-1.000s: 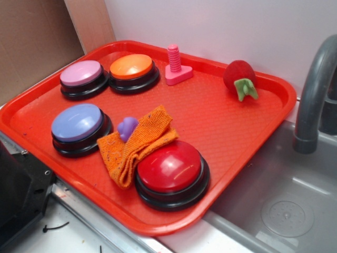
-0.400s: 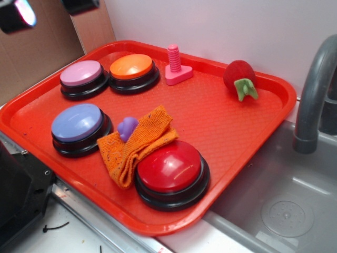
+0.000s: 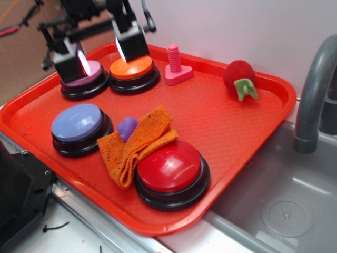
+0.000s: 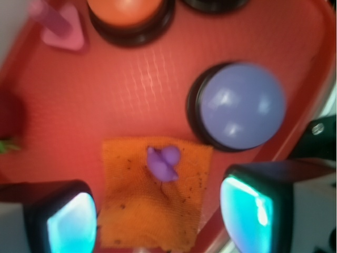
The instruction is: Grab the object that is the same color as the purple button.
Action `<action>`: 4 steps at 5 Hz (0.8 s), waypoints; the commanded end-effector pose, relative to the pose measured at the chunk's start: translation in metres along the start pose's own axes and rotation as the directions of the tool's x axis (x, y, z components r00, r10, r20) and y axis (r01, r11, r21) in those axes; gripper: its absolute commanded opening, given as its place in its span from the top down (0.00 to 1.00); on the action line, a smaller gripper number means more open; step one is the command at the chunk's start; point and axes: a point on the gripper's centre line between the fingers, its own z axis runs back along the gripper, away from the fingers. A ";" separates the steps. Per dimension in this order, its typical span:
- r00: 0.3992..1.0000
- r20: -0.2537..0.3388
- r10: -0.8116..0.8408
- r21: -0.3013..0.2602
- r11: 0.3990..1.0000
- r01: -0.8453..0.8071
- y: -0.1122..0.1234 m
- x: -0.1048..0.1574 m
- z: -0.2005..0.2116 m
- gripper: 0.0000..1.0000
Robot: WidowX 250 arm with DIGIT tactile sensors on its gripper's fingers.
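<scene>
One open, empty gripper (image 3: 100, 52) hovers over the back buttons; the toy (image 3: 127, 128) sits on the cloth (image 3: 134, 145) beside the purple button (image 3: 78, 122), well forward toward the tray's near edge.

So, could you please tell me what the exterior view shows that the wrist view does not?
Only the exterior view shows the red button, the whole strawberry, the grey faucet and the sink. Only the wrist view shows the purple toy lying uncovered on top of the orange cloth; from outside it peeks from behind a fold. Both show the open hand, purple button, orange button, pink bolt and red tray.
</scene>
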 end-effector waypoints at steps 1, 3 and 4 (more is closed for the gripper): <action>0.999 -0.012 0.029 0.012 1.000 -0.029 -0.001 0.000 -0.038 0.00; 1.000 0.016 0.010 0.057 0.998 -0.011 0.000 -0.006 -0.075 0.00; 0.999 0.033 0.001 0.054 0.999 -0.003 -0.002 -0.009 -0.084 0.04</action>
